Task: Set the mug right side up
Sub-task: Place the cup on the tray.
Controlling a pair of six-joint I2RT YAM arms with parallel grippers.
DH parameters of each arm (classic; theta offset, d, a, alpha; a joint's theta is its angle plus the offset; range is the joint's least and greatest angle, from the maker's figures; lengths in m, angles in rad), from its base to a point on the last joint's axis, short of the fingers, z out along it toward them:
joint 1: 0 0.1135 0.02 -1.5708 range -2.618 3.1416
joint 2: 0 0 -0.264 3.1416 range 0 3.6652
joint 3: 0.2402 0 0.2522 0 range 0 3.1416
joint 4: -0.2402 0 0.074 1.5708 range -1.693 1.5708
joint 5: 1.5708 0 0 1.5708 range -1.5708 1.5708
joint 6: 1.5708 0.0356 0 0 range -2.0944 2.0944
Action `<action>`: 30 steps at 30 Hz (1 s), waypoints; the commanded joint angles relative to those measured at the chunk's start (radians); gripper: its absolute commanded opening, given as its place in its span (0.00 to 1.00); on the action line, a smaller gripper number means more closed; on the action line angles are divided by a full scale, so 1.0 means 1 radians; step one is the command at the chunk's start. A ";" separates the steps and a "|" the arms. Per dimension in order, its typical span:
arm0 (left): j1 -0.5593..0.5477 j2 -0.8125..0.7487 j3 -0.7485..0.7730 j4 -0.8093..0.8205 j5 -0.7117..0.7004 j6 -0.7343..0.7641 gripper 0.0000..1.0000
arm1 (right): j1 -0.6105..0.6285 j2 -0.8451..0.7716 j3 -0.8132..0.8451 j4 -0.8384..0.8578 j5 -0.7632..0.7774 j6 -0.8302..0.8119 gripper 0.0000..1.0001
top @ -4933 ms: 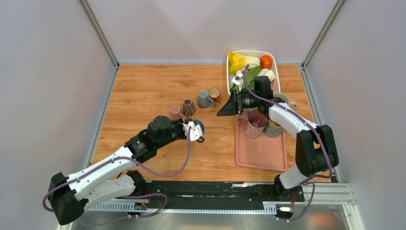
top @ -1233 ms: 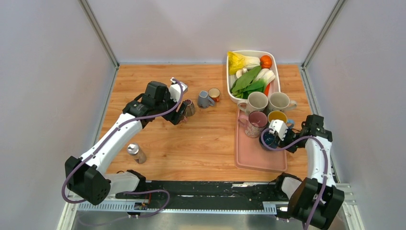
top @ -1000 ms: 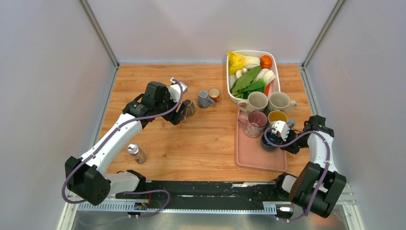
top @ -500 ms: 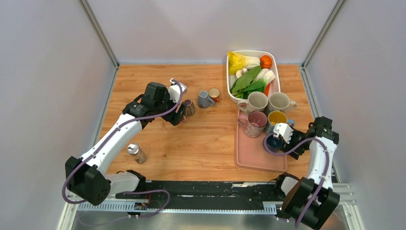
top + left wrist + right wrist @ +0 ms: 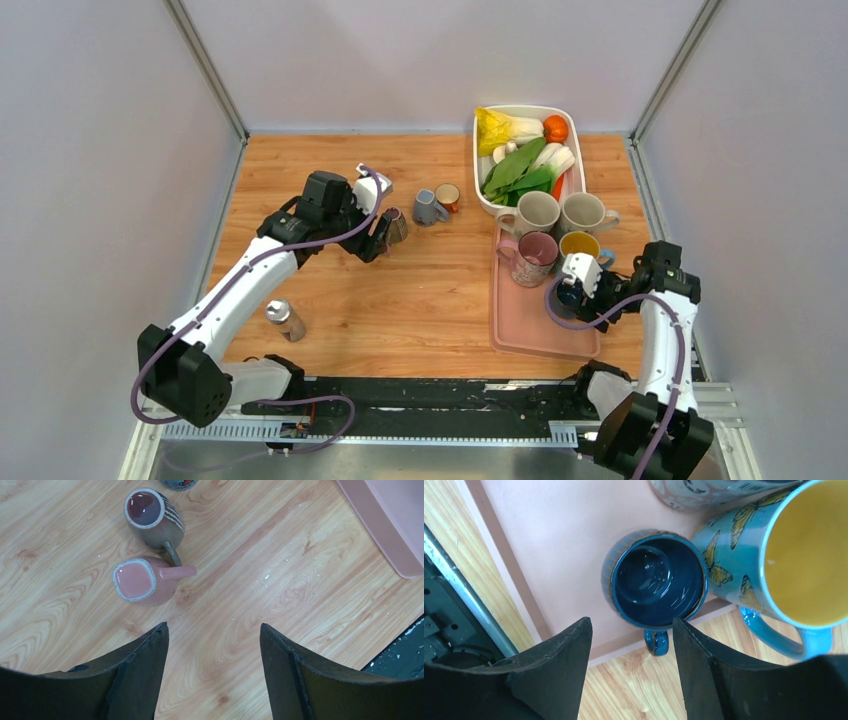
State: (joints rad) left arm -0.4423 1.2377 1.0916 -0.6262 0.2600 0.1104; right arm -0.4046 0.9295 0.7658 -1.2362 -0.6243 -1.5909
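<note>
A dark blue mug [image 5: 656, 580] stands upright on the pink tray [image 5: 554, 540], mouth up, its handle over the tray's edge. My right gripper [image 5: 631, 621] hovers open just above it, holding nothing; in the top view the right gripper [image 5: 597, 293] is at the tray's right side beside the blue mug [image 5: 570, 296]. My left gripper [image 5: 212, 626] is open over bare wood, short of a pink mug [image 5: 140, 581] and a brown striped mug [image 5: 152, 512]. Both seem to stand base up. In the top view the left gripper [image 5: 378, 240] covers the pink mug.
On the tray [image 5: 530, 330] stand a butterfly mug with a yellow inside [image 5: 578, 245], a pink patterned mug [image 5: 535, 255] and two cream mugs [image 5: 537, 212]. A white dish of vegetables [image 5: 478, 160] is behind them. A grey mug [image 5: 428, 207], a small orange mug [image 5: 448, 196] and a metal bottle [image 5: 284, 320] are on the wood.
My right gripper has moved across and down to just above the dark blue mug, which now stands on the tray, and narrowed slightly. The left arm has moved a little and its gripper has opened.
</note>
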 commanded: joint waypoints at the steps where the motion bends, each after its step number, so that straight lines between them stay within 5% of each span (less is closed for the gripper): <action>1: 0.007 -0.010 0.015 0.033 0.033 -0.014 0.74 | 0.061 0.026 0.039 0.096 -0.086 0.166 0.64; 7: 0.008 -0.033 -0.007 0.043 0.031 -0.009 0.74 | 0.219 0.073 0.031 0.203 -0.010 0.329 0.61; 13: 0.019 -0.054 -0.021 0.042 0.031 -0.007 0.74 | 0.292 0.185 0.048 0.286 0.125 0.464 0.48; 22: 0.028 -0.050 -0.026 0.055 0.040 -0.013 0.74 | 0.293 0.230 0.074 0.184 0.147 0.413 0.30; 26: 0.028 -0.046 -0.024 0.053 0.043 -0.014 0.74 | 0.293 0.223 0.073 0.102 0.169 0.336 0.14; 30: 0.028 -0.040 -0.026 0.055 0.051 -0.021 0.74 | 0.293 0.226 0.069 0.060 0.208 0.287 0.10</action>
State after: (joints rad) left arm -0.4202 1.2087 1.0664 -0.6014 0.2836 0.1089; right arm -0.1089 1.1671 0.8108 -1.1355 -0.4850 -1.2045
